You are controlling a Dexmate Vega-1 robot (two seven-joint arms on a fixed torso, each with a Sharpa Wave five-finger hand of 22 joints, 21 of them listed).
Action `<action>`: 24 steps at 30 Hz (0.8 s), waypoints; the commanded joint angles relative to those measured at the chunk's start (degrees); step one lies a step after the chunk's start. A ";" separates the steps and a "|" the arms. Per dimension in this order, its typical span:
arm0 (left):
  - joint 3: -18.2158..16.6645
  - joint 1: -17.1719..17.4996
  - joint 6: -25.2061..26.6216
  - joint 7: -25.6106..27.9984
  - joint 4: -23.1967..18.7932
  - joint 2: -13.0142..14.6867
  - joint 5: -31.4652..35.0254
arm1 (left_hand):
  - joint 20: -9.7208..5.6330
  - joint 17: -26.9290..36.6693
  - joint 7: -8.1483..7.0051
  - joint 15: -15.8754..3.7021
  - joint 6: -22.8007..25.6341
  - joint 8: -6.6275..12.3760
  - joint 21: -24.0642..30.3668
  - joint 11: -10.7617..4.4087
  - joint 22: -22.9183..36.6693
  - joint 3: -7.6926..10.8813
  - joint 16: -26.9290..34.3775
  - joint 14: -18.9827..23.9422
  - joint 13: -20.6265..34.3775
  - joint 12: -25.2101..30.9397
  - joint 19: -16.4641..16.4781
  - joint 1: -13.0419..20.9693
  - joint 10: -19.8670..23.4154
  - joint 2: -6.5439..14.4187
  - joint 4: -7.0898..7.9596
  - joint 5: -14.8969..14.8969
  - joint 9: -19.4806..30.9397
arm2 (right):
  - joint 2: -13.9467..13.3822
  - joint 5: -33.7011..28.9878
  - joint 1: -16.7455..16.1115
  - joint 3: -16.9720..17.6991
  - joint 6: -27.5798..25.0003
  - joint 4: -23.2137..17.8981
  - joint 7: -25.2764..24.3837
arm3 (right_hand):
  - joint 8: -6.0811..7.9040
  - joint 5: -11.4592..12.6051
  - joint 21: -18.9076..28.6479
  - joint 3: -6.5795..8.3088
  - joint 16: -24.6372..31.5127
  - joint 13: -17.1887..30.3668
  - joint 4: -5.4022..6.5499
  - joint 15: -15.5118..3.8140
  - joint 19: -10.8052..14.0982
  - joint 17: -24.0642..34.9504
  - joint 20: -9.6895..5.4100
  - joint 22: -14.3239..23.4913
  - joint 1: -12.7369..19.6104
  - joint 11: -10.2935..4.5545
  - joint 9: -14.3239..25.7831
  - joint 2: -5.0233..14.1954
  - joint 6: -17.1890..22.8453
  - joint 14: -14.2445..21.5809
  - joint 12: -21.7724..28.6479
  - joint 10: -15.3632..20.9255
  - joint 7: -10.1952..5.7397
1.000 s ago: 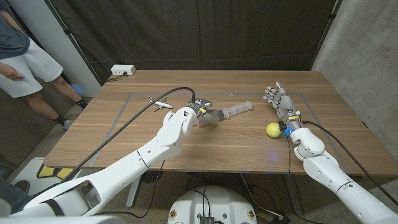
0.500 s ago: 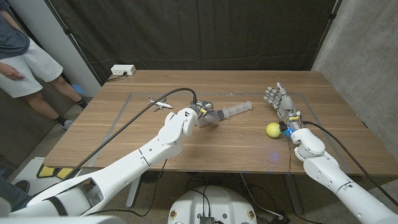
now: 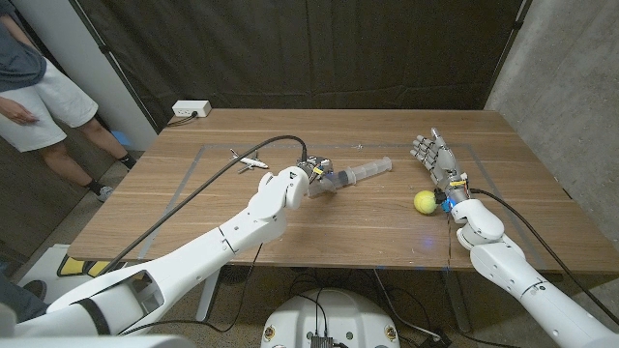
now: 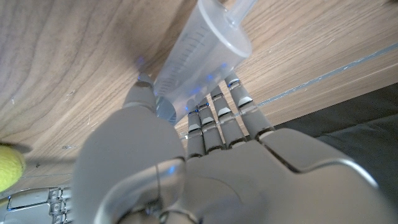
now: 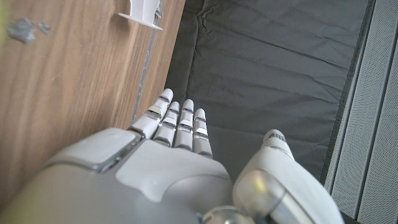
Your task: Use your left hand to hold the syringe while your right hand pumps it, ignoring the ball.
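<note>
A clear plastic syringe [image 3: 354, 174] lies slanted near the table's middle, its plunger end [image 3: 387, 163] pointing toward my right side. My left hand [image 3: 311, 178] is closing around the barrel at its other end. In the left wrist view the fingers [image 4: 219, 111] are fairly straight beside the barrel [image 4: 199, 56]. Whether the syringe touches the wood is unclear. My right hand [image 3: 432, 155] stands open with fingers stretched, a short way right of the plunger end and holding nothing. The right wrist view shows this hand [image 5: 161, 168] and a white syringe end [image 5: 144, 12] beyond it. The yellow ball [image 3: 424, 201] rests beside my right wrist.
A small toy airplane [image 3: 250, 162] lies left of my left hand. A white power strip [image 3: 191, 109] sits at the table's [image 3: 338, 232] far left corner. A person [image 3: 34, 87] stands beyond the table's left side. A dark curtain hangs behind.
My left hand has closed further around the syringe. The right hand and the ball have stayed put.
</note>
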 commanded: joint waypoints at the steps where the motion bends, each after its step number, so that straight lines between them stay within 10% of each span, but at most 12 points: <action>1: -0.07 -0.53 0.81 1.96 0.60 -0.49 -2.51 | -0.49 0.30 0.11 -0.38 2.33 0.58 0.97 -0.27 -0.13 1.67 0.55 2.42 0.32 0.29 2.58 2.63 2.12 1.68 -0.07 -0.62 0.32 | 0.72 0.08 1.30 -0.49 0.09 1.28 0.66 | 0.08 0.14 -0.01 0.04 0.35 0.10 -0.33 -0.02 0.44 0.09 0.16 0.30 0.08 0.09 0.18 0.38 0.38 0.71 0.47 0.48 0.07; 24: -2.61 4.28 5.19 16.53 -1.46 -0.62 -9.13 | -4.67 -0.09 -1.63 -5.74 19.89 3.43 4.96 -1.83 -0.62 10.85 1.45 21.72 0.66 1.65 17.83 8.97 20.03 4.36 2.60 -2.65 1.04 | 0.59 -0.23 0.34 -0.39 0.10 0.23 -0.06 | 0.04 0.11 -0.05 -0.07 0.39 0.12 -0.36 0.03 0.81 0.11 0.38 0.33 -0.05 0.03 0.18 0.43 0.58 1.19 0.55 0.96 0.12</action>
